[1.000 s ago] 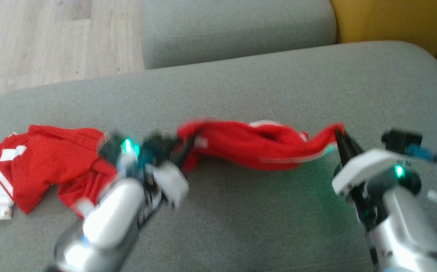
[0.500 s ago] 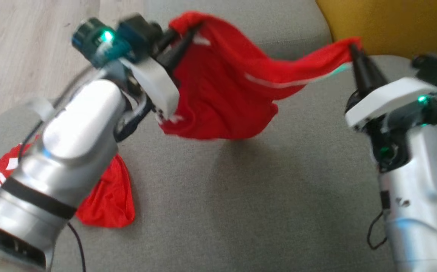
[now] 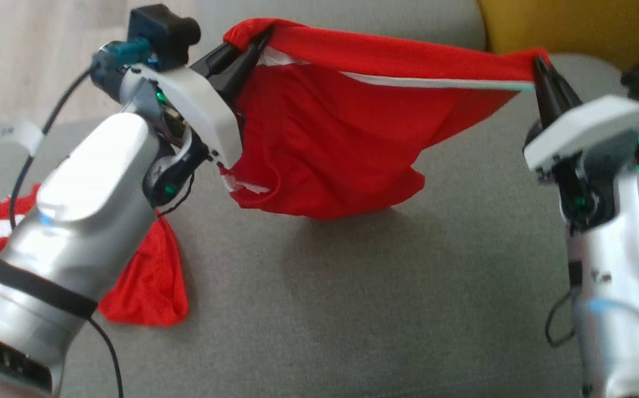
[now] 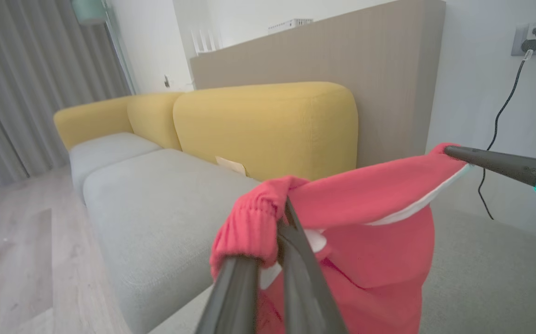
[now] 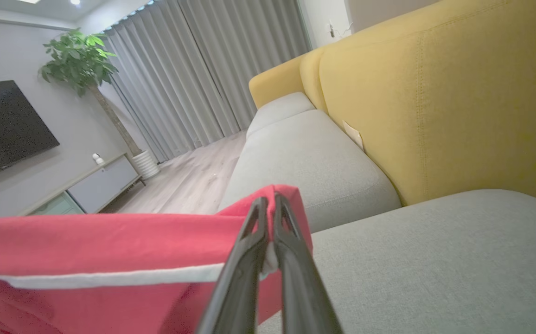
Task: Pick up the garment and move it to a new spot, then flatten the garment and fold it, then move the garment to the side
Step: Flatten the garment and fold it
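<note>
Red white-trimmed garment [image 3: 325,143] hangs stretched above the grey cushion [image 3: 352,309], left gripper [image 3: 246,44] and right gripper [image 3: 538,63] clenched on its ends.

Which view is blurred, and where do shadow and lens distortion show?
Head view: the right gripper and its arm look motion-blurred; the held red garment casts a soft shadow on the grey cushion. Left wrist view: near fingers out of focus, yellow backrest sharp. Right wrist view: wide-angle lens skews the curtains.

small red garment [image 3: 325,138] w/ white trim above grey sofa seat [image 3: 352,304], yellow backrest [image 4: 263,125], wood floor [image 4: 13,241], curtains [image 5: 194,79], plant [image 5: 75,60], TV [image 5: 3,125]
</note>
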Tool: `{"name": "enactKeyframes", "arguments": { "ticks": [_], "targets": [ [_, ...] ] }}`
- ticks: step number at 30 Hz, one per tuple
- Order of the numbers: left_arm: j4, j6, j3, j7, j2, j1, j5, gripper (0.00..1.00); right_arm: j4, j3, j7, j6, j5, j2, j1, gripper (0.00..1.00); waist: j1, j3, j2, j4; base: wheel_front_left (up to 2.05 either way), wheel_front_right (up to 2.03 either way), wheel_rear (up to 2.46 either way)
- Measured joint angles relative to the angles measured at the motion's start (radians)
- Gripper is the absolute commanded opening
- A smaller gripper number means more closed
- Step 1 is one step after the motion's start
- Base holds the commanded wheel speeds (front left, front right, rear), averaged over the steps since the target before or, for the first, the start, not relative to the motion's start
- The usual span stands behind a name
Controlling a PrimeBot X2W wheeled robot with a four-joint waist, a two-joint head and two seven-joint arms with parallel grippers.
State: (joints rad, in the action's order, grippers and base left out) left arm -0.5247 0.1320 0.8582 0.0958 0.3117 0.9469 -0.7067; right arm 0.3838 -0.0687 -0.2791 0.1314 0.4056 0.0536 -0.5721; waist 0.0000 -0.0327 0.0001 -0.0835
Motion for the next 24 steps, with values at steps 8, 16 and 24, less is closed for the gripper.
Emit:
{"name": "enactKeyframes", "arguments": {
  "ticks": [8, 16, 24],
  "targets": [
    [-0.097, 0.0, -0.015, -0.061, 0.027, 0.288, -0.045, 0.0, 0.237, -0.007, 0.054, 0.0, -0.052, 0.0, -0.452, 0.0, 0.0, 0.207, 0.0, -0.033, 0.0, 0.0, 0.0],
    [-0.333, 0.001, -0.059, 0.081, -0.037, 0.608, 0.01, 0.0, 0.554, -0.112, 0.337, 0.0, -0.164, -0.002, -0.877, 0.0, 0.0003, 0.407, -0.0001, -0.066, 0.0, 0.0, 0.0],
    [-0.484, 0.0, -0.106, 0.153, -0.124, 0.679, 0.009, 0.0, 0.848, -0.13, 0.485, 0.0, -0.162, -0.002, -0.978, 0.0, 0.0003, 0.536, -0.0001, -0.075, 0.0, 0.0, 0.0]
  ]
}}
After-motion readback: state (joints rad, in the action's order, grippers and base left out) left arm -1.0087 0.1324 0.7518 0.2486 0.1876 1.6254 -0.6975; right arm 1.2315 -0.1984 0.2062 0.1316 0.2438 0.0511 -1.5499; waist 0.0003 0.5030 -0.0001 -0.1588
